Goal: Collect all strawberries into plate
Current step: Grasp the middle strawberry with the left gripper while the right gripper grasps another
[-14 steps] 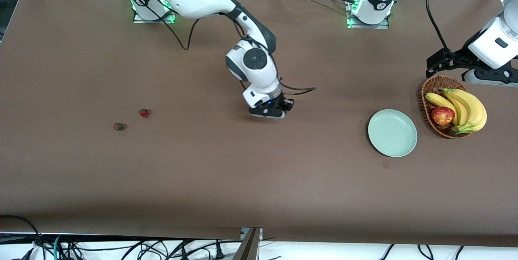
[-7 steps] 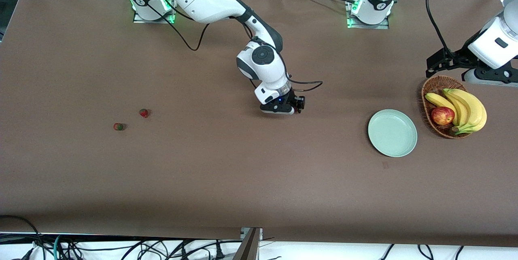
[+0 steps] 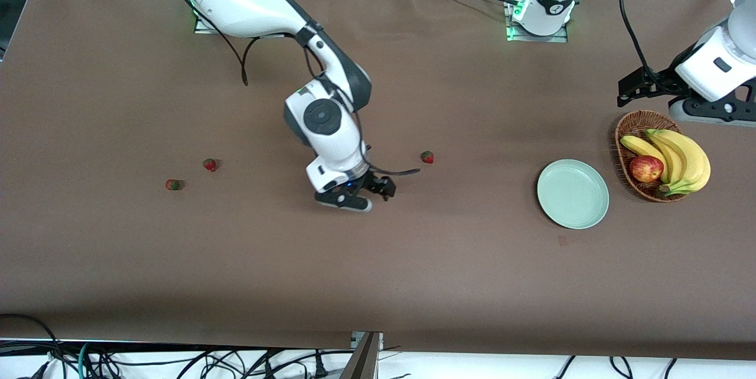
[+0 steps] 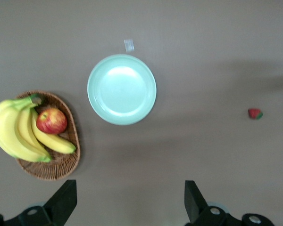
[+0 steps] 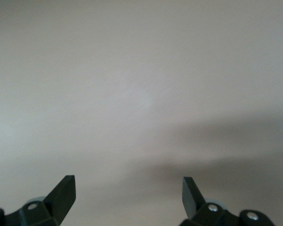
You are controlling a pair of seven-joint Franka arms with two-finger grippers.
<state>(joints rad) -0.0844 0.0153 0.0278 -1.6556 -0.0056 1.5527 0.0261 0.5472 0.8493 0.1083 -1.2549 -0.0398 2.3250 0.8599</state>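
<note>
The right gripper (image 3: 378,189), now wide open and empty, is backing off a strawberry (image 3: 427,157) freshly dropped on the bench (image 3: 378,273), short of the plate (image 3: 572,193); the left gripper (image 4: 127,207) is waiting wide open above the basket (image 3: 633,125).

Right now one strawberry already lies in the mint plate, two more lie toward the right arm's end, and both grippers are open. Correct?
Not quite. The plate is empty in the front view; that strawberry lies on the table, apart from it. The other two strawberries and the open left gripper and right gripper are as stated.
</note>
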